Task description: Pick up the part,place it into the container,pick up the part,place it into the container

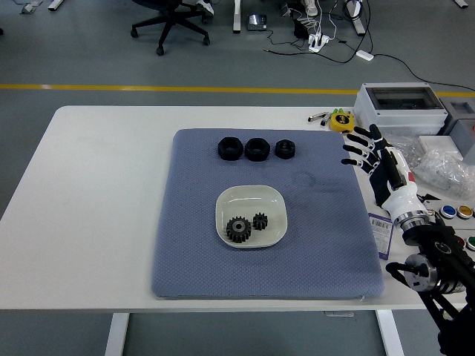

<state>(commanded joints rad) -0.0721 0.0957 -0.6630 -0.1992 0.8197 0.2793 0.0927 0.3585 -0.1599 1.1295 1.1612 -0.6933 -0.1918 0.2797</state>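
Note:
A pale square dish sits mid-mat and holds two black gears: a larger one and a smaller one. Three black ring-shaped parts lie in a row at the mat's far edge: left, middle, right. My right hand hovers at the mat's right edge, fingers spread and holding nothing, well away from the dish and the parts. The left arm does not show.
The blue-grey mat covers the table's middle. Right of it stand a grey electrical box, plastic bags, a yellow tape measure and a button panel. A barcode label lies beside my forearm.

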